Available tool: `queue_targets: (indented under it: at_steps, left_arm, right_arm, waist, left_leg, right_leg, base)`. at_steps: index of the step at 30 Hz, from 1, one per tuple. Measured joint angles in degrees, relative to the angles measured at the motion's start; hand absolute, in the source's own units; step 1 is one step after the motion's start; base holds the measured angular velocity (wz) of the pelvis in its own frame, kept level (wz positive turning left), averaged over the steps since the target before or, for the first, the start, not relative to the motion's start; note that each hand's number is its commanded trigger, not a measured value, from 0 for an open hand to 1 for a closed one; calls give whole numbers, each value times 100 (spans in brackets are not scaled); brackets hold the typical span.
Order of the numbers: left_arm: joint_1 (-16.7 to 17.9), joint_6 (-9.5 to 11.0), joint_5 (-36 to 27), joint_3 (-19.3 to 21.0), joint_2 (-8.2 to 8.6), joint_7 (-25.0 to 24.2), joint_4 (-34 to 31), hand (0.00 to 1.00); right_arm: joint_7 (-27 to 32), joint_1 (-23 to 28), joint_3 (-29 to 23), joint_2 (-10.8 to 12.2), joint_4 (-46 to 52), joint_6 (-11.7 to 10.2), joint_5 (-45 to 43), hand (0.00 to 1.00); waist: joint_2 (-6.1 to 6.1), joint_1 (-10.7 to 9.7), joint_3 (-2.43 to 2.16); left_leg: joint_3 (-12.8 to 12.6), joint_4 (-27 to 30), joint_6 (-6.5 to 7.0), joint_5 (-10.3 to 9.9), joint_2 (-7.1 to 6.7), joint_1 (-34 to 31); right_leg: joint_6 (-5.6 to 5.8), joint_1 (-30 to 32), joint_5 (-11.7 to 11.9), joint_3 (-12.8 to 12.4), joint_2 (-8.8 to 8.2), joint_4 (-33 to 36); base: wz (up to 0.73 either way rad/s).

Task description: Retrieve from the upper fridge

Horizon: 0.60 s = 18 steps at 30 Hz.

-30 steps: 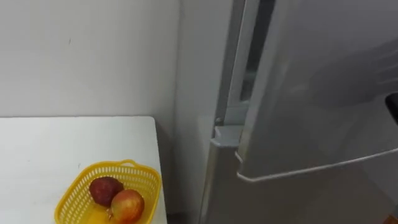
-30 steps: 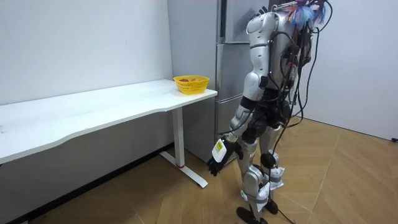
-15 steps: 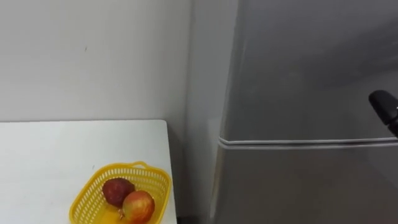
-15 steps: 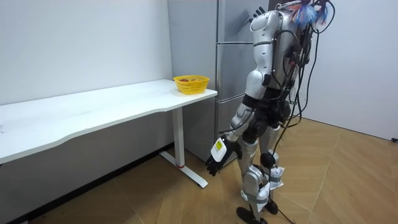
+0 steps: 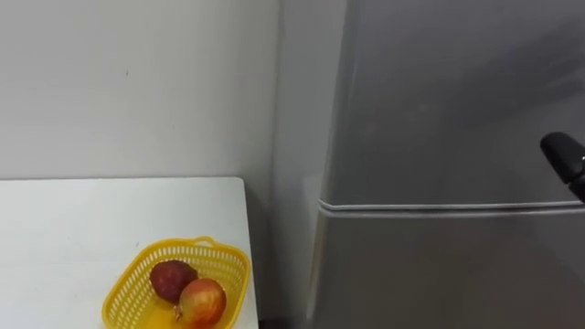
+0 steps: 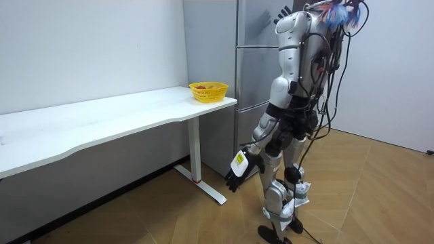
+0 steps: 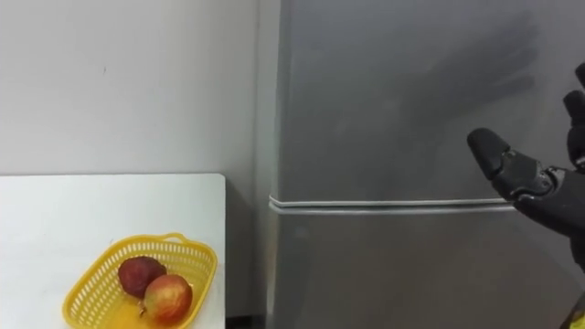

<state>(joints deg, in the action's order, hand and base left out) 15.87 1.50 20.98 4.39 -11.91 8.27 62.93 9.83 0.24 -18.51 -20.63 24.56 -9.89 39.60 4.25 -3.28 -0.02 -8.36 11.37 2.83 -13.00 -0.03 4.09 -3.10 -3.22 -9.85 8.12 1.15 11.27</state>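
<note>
The grey fridge's upper door [image 7: 393, 100] stands closed above the seam [image 5: 439, 206] that parts it from the lower door. My right hand [image 7: 535, 187] is raised at the right in front of that door, fingers straight and spread, holding nothing; the room view has my right hand [image 6: 283, 13] clear of the upper door [image 6: 254, 24]. A dark fingertip [image 5: 565, 155] pokes in from the right edge of the left eye view. My left hand [image 6: 235, 177] hangs low beside my thigh, relaxed and empty. I stand close to the fridge front.
A yellow basket [image 5: 196, 244] sits on the white table's [image 5: 73, 238] corner next to the fridge, holding a dark red fruit [image 5: 171, 277] and a red-yellow fruit [image 5: 203, 300]. A white wall runs behind. Wooden floor [image 6: 380, 196] lies open behind me.
One second ago the upper fridge door stood ajar; it has swung closed, with my right hand held off it. The head view shifted slightly. The left hand stayed down.
</note>
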Motion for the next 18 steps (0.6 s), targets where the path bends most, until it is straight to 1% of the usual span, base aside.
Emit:
queue_targets:
  at_steps: [4, 7, 8, 9, 10, 14, 15, 16, 18]
  left_arm:
    - [4, 0, -2, -1, -1, 40, 4, 0]
    - [3, 0, -5, -3, 1, 82, 5, 0]
    - [-5, -1, -4, -8, 1, 131, 0, 0]
    - [-5, -1, -3, -7, -1, 146, 0, 0]
    - [4, -1, -3, -14, 0, 198, 0, 0]
    - [0, -2, -9, -25, 0, 293, 0, 0]
    - [-7, -2, -9, -31, 0, 294, 11, 0]
    - [-21, -19, -8, -32, 6, 301, 22, 0]
    - [-42, -54, -8, -31, 15, 383, 17, 0]
  right_arm:
    - [227, 6, -76, 0, -44, -2, -185, 0]
    - [571, 15, -82, 1, -183, -6, -355, 0]
    - [733, 66, -90, 1, -214, -6, -366, 0]
    - [822, 110, -90, 1, -216, -7, -365, 0]
    - [959, 156, -91, 2, -282, -8, -366, 0]
    - [1548, 247, -144, 3, -839, -49, -439, 0]
    - [1624, 259, -144, 3, -960, -49, -455, 0]
    - [1750, 298, -141, 5, -1210, -49, -623, 0]
    - [1908, 409, -142, 35, -1488, -35, -859, 0]
  waist:
    - [23, -66, -15]
    - [14, -76, -8]
    - [-5, -86, 0]
    - [-7, -85, 0]
    - [-25, -106, 15]
    - [-40, -135, 12]
    - [-46, -128, 21]
    - [-62, -131, 28]
    - [-78, -128, 26]
  left_leg:
    - [41, 42, -1, 0, -1, -25]
    - [40, 37, -1, -1, 0, -17]
    - [43, 33, -2, -1, 0, -15]
    - [43, 28, -2, -1, 0, -12]
    - [43, 18, -2, -1, -2, 12]
    - [37, -14, -2, -2, -10, 95]
    - [33, -15, -2, -2, -10, 109]
    - [33, -16, -2, -2, -11, 125]
    - [39, -26, -1, -3, -15, 116]
  right_leg:
    - [-1, -16, 4, 34, 3, -57]
    - [-1, -16, 4, 37, 4, -58]
    - [-1, -14, 4, 37, 4, -61]
    - [-1, -18, 4, 37, 4, -63]
    - [-1, -47, 4, 39, 3, -71]
    - [3, -114, 1, 14, 6, -85]
    - [3, -126, 1, 5, 8, -82]
    - [6, -142, -1, -4, 10, -86]
    - [12, -137, -7, -8, 8, -83]
  base:
    - [5]
    - [0]
    - [0]
    - [0]
    - [0]
    - [0]
    - [-3]
    - [0]
    - [0]
